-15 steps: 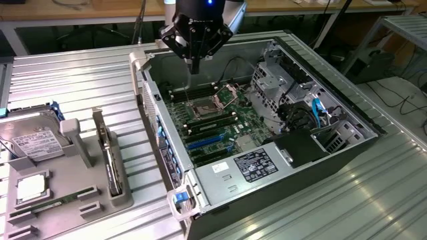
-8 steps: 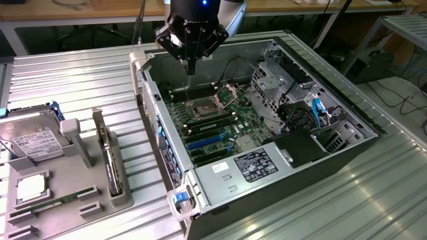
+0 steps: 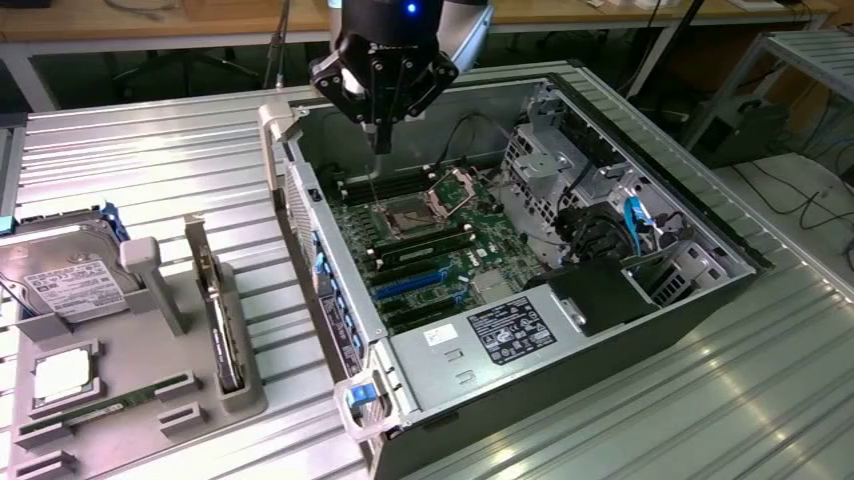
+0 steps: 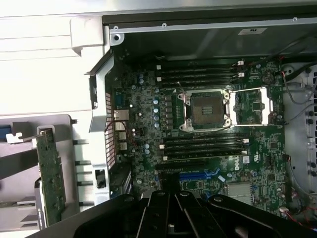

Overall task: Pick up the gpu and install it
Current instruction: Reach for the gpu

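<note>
Black robot gripper (image 3: 383, 145) hangs over the open black-and-silver desktop computer case (image 3: 561, 375), right above its green motherboard (image 3: 427, 258). Its fingers are pressed together with nothing between them. The gpu (image 3: 218, 300), a thin dark circuit card, stands on edge in a slot of the grey plastic parts tray (image 3: 167, 385) at the exterior view's left (untouched, well apart from the gripper). Everything sits on a ribbed silvery metal table (image 3: 160, 150). There's a long wooden bench (image 3: 601, 12) behind it, and loose dark cables (image 3: 787, 195) on the floor.

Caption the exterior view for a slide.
Shut gripper hovers over the open computer case; gpu stands upright in the grey holder beside it.
</note>
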Motion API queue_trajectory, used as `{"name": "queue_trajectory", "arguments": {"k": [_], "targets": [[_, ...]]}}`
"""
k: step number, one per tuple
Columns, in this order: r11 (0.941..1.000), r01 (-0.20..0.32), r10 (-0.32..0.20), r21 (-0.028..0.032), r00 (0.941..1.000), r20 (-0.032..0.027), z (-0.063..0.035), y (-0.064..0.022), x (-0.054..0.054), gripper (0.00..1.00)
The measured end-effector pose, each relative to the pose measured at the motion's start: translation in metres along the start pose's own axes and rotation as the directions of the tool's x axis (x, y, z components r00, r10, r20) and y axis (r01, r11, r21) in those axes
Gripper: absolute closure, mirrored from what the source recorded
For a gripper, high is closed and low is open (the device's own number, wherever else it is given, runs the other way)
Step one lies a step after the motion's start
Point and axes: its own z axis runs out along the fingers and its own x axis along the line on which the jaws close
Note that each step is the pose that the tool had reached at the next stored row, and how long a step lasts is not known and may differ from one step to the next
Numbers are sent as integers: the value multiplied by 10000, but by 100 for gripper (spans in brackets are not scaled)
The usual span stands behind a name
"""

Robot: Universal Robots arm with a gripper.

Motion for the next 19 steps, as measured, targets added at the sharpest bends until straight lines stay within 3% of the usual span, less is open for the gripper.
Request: {"name": "queue_trajectory", "arguments": {"k": [19], "targets": [[9994, 343, -343, -6, 9994, -15, 14, -58, 41, 89]]}}
